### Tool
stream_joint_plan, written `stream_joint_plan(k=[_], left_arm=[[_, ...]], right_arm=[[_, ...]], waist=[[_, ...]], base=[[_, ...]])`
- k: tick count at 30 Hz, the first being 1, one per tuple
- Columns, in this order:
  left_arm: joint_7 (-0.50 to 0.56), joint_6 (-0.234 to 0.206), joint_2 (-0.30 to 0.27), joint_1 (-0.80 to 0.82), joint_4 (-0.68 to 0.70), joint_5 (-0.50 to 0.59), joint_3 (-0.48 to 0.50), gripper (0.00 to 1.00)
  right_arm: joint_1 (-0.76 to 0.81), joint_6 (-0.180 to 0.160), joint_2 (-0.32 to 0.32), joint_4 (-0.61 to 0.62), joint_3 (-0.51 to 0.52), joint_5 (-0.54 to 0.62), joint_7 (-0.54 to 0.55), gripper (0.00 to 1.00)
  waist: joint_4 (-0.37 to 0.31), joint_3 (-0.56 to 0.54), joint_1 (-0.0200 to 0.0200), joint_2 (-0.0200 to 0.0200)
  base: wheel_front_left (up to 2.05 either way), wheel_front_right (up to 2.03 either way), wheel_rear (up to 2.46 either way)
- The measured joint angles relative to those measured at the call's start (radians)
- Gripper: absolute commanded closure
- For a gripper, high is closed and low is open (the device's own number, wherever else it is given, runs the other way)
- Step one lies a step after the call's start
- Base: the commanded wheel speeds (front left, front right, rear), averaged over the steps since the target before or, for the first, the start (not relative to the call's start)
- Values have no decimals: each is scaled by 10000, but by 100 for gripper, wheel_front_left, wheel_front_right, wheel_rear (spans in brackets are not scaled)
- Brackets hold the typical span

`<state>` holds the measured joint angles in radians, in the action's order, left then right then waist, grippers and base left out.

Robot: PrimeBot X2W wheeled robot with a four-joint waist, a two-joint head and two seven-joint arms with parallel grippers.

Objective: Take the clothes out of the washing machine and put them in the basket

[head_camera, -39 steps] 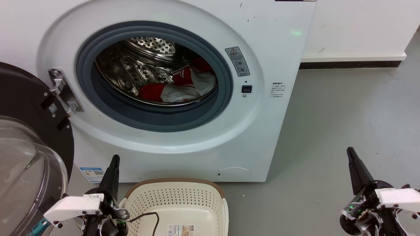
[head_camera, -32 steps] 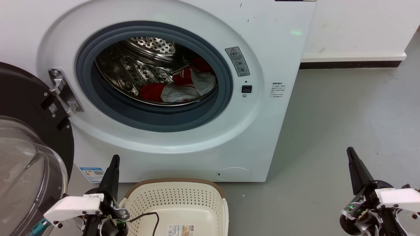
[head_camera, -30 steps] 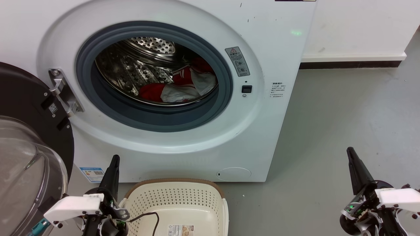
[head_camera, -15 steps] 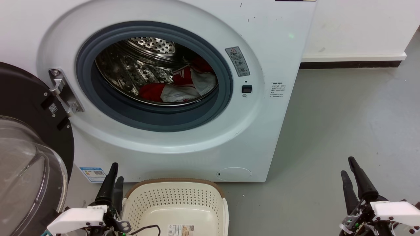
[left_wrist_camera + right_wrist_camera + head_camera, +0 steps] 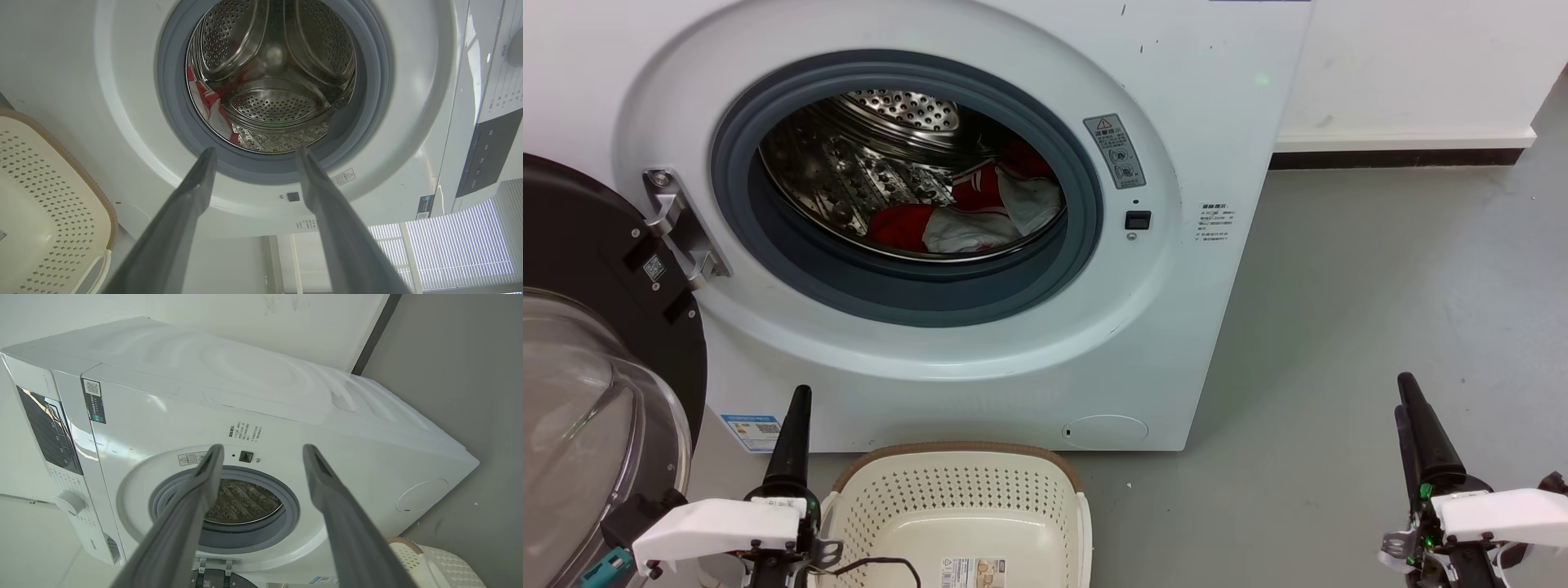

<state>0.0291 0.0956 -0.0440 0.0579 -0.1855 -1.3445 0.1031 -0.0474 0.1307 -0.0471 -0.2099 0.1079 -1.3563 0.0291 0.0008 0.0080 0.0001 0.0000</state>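
red-and-white clothes (image 5: pixel 968 214) lie inside the open washing machine (image 5: pixel 1176 343), with both claws spread.

the garment sits bunched at the lower right of the perforated steel drum (image 5: pixel 849 163), behind the grey door seal (image 5: pixel 907 298). the dark-framed glass door (image 5: pixel 580 245) stands swung open on the left. the cream basket (image 5: pixel 957 450) with its brown rim stands on the grey floor (image 5: pixel 1380 286) just in front of the machine. the left gripper (image 5: pixel 255 152) is just beside the basket's left edge and the right gripper (image 5: pixel 262 448) is well off to the right. each has its fingers apart, gripping nothing, pointing toward the machine.
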Motion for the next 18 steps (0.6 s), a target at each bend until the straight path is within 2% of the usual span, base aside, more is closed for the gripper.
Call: stream_joint_plan(k=[18], left_arm=[[-754, -694, -6, -291, 918, 3684, -575, 0]], right_arm=[[316, 0, 2, 1294, -529, 4389, -742, 0]], waist=[[7, 32, 0, 0]], base=[[0, 0, 0]])
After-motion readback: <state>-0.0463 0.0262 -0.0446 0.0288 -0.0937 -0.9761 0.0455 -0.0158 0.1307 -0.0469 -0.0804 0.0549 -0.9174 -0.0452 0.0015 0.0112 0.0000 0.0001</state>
